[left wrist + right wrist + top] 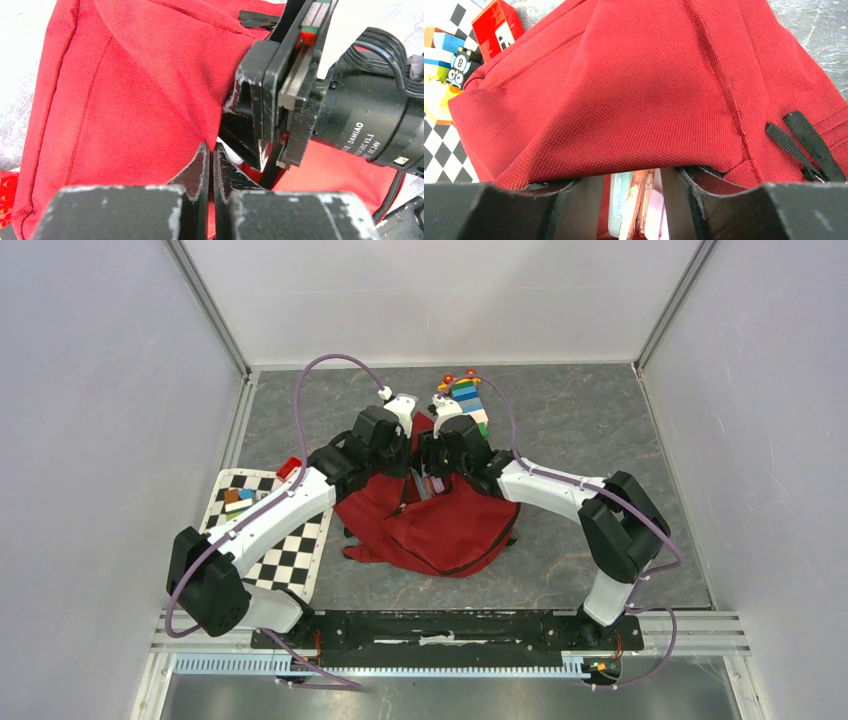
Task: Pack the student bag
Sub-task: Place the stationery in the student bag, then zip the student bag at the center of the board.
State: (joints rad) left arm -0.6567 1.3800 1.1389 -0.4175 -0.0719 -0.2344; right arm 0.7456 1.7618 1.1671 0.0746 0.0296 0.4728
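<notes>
Right wrist view puts your right hand (pixel 631 177) spread at the mouth of the dark-red fabric student bag (pixel 639 90), which lies beneath both hands. Pastel pens (pixel 636 205) lie loose between its fingers, seemingly already inside. Just beside it, your left hand (pixel 211 150) is pressed together on the flap edge, propping it up. Off to the left, a small red box (pixel 499 25) and coloured toy blocks (pixel 444 60) wait at the chequered board (pixel 444 145). Beyond the hands lies a rainbow-barred toy (pixel 465 400). The sagging flap crowds the opening.
</notes>
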